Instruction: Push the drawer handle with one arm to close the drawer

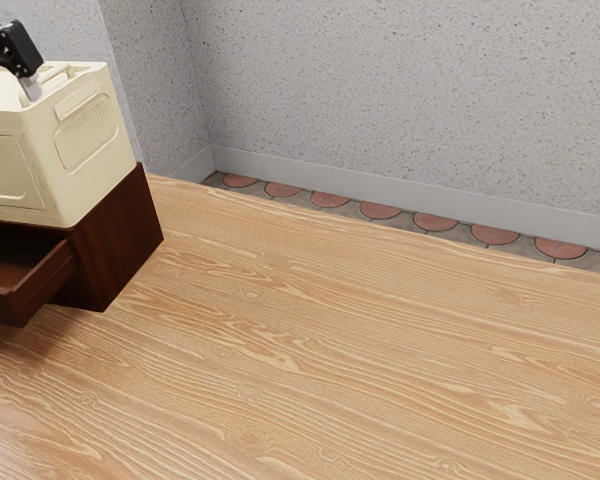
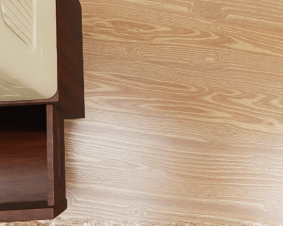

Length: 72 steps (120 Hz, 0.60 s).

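The wall [image 1: 410,90] stands behind the table [image 1: 330,350], and on the table, at the exterior view's left, is the dark cabinet [image 1: 115,245] with a pale box [image 1: 80,170] resting on top. The drawer [image 1: 50,275] juts out of the cabinet under the box, plainly open: both views show its side wall [image 2: 57,155] well clear of the body, and the wrist view shows the hollow behind its front panel [image 2: 28,214]. So the closing is still to be done; as far as can be judged, the whole inward push remains. The claw [image 1: 8,88] is up by the top of the box, above the drawer's level, its fingers parted with nothing between them. It is apart from the drawer, so no pushing contact has been made at this moment. What is left, I judge, is to come down outside the front panel, meet the handle there, and press straight toward the cabinet until the panel sits flush. The approach needs room around the box's near edge, since a low sweep could knock it, and an off-centre push might make the drawer bind.
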Motion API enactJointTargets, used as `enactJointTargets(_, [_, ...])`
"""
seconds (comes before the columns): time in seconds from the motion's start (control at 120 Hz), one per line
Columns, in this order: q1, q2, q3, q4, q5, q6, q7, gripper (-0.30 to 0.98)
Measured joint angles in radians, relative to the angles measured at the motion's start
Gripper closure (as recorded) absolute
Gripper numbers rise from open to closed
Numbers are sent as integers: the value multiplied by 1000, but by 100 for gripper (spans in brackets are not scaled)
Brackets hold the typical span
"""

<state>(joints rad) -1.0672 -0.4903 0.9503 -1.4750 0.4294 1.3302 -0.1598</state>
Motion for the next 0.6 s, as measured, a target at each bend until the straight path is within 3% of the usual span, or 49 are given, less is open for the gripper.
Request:
enactJointTargets(0.117, [18, 14, 17, -17, -6, 1, -7, 0])
enactJointTargets(0.208, [130, 81, 11, -48, -67, 7, -13, 0])
enactJointTargets(0.35, [440, 135, -194, -128, -162, 3, -11, 0])
enactJointTargets(0.458, [594, 135, -319, -181, -199, -3, -9, 21])
enactJointTargets(0.6, [720, 112, -364, -273, -212, -24, -8, 52])
